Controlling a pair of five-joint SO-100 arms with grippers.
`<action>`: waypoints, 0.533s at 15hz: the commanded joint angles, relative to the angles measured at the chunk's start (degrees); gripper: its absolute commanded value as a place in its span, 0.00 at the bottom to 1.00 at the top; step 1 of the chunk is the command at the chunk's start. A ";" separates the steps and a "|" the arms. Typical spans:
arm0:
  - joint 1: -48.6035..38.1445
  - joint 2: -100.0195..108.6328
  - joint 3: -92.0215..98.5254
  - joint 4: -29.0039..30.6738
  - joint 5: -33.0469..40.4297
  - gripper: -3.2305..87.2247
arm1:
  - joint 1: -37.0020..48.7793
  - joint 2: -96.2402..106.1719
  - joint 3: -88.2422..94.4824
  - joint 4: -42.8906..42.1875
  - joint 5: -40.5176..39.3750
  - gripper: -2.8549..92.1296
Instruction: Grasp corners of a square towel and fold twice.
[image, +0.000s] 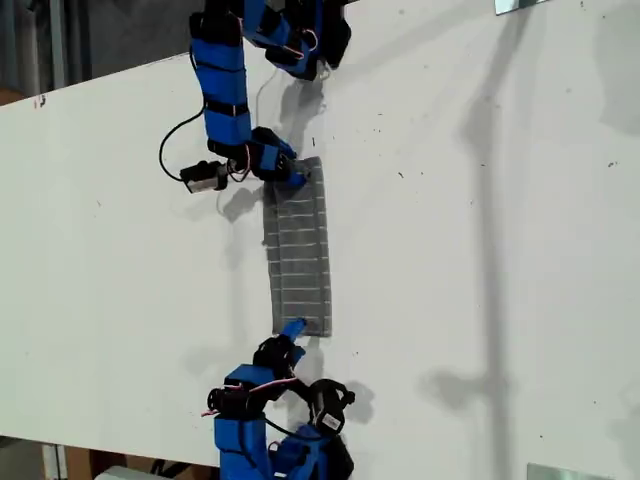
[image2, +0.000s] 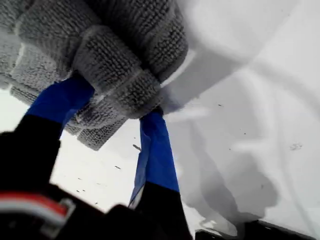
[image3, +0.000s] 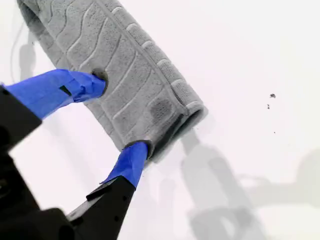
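The grey striped towel (image: 298, 250) lies as a narrow folded strip in the middle of the white table, running from far to near. My first gripper (image: 290, 172) is at the strip's far corner. In the first wrist view my first gripper (image2: 117, 97) is shut on a bunched wad of towel (image2: 115, 45), held slightly above the table. My second gripper (image: 292, 330) is at the strip's near end. In the second wrist view my second gripper (image3: 117, 117) is open: one fingertip (image3: 95, 82) rests on the flat towel (image3: 125, 65) and the other sits at its end corner (image3: 192, 107).
The white table (image: 480, 250) stretches widely toward the exterior view's right, crossed by soft shadows. A black cable (image: 170, 150) loops beside the far arm. Metal pieces (image: 520, 5) sit at the table's far and near edges on that view's right.
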 joint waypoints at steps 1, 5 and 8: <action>0.88 6.50 3.34 -1.58 -1.23 0.30 | -1.67 -1.23 -2.20 -0.88 1.32 0.12; 2.64 9.14 9.23 -4.83 -3.96 0.30 | -3.43 0.70 -3.78 3.60 5.89 0.03; 3.87 9.14 17.14 -13.54 -5.54 0.30 | -2.37 15.29 0.88 13.01 11.87 0.03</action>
